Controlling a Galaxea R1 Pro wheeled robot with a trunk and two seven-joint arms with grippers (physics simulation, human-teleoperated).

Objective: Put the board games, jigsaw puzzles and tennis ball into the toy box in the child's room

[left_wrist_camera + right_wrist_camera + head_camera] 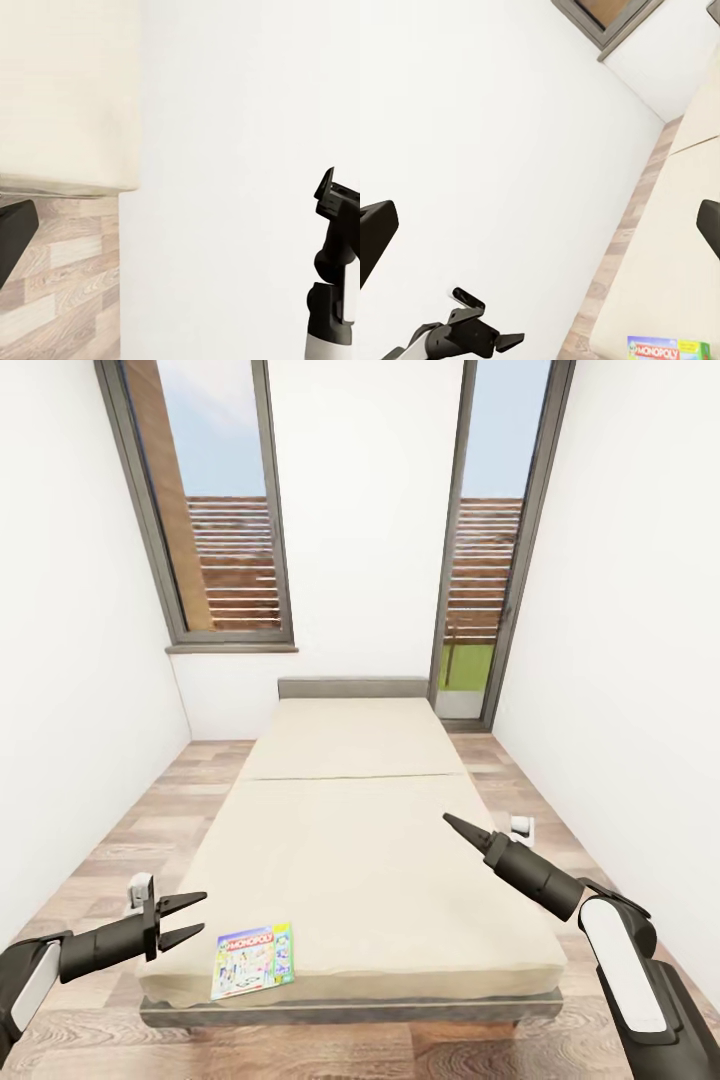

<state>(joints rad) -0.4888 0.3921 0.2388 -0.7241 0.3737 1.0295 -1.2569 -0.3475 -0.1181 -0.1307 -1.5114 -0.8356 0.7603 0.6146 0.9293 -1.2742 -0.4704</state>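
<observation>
While hovering beside the bed (360, 840), held left gripper (190, 920) parted and empty, right gripper (450, 822) opened wide, gripping nothing. Lay flat near the bed's foot corner: Monopoly board game (252, 958), logo legible from the right wrist (667, 349).

Board game we see: a flat rectangular Monopoly box (251, 959), green and white with a red logo band across its top; a green-yellow edge shows along its right side, and we cannot tell whether that is a second box beneath
Pose: we find it lying flat, face up, turned slightly askew to the bed's edge
Place: it rests on the cream bed (370, 840), at the near left corner, just inside the foot edge
Room: we stand in a white-walled room with a wood-plank floor (150, 830)
</observation>
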